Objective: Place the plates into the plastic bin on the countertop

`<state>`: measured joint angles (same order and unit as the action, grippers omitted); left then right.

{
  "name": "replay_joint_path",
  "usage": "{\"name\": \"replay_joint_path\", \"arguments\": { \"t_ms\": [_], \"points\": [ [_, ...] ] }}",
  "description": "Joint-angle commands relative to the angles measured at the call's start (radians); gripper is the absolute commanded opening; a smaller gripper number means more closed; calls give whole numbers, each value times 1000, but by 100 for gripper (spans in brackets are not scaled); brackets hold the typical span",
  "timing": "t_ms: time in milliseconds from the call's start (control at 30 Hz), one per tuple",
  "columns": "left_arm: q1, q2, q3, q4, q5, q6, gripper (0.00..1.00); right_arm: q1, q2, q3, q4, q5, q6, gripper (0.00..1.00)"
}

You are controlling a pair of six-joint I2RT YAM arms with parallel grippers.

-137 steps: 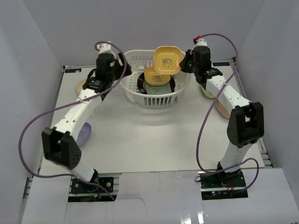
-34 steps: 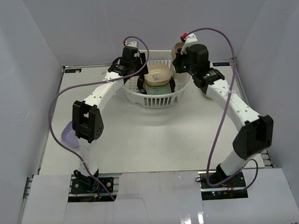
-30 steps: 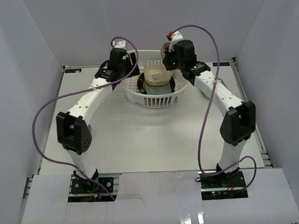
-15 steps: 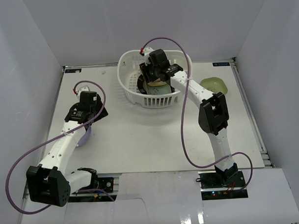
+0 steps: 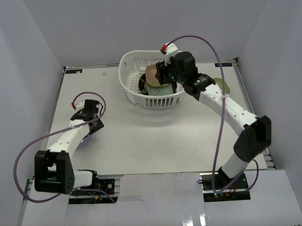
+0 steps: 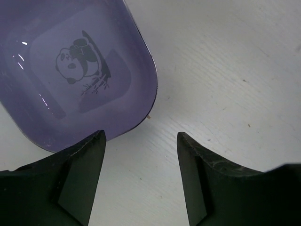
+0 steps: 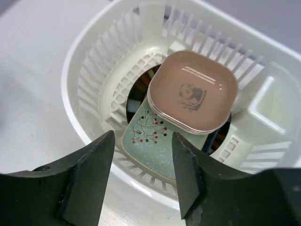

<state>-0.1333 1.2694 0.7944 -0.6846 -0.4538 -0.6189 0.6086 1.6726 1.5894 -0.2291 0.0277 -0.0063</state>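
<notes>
From above, the white plastic bin (image 5: pixel 135 96) sits at 12 o'clock on the tabletop (image 5: pixel 157 137). The right jaws hang over the middle of the bin. The left jaws are low at 9 o'clock, over a lavender plate (image 5: pixel 84 141) that mostly hides under the arm. A green plate (image 5: pixel 222 85) peeks out at 2 o'clock.

From the left wrist, the lavender plate (image 6: pixel 80 70) has a panda on it and lies flat at 10 o'clock. The left jaws are apart and hold nothing. The plate's rim is just beside one finger. I think this plate goes next. The jaws must drop and pinch its thin rim, which could slip.

From the right wrist, the right jaws are apart and empty. In the bin, a tan panda plate (image 7: pixel 193 96) lies on top. A pale teal plate (image 7: pixel 150 141) with red berries is under it. That drop looks done.
</notes>
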Motion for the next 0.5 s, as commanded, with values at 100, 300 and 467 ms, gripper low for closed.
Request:
{"name": "replay_joint_path", "arguments": {
  "t_ms": [100,300,467],
  "points": [
    [18,114,15,49,-2,31,69,-244,-244,-339,195,46,143,57],
    [21,183,25,72,23,59,56,-542,-212,-479,185,-18,109,57],
    [27,222,35,91,56,94,30,-627,-15,-398,125,-90,37,59]
  ]
}}
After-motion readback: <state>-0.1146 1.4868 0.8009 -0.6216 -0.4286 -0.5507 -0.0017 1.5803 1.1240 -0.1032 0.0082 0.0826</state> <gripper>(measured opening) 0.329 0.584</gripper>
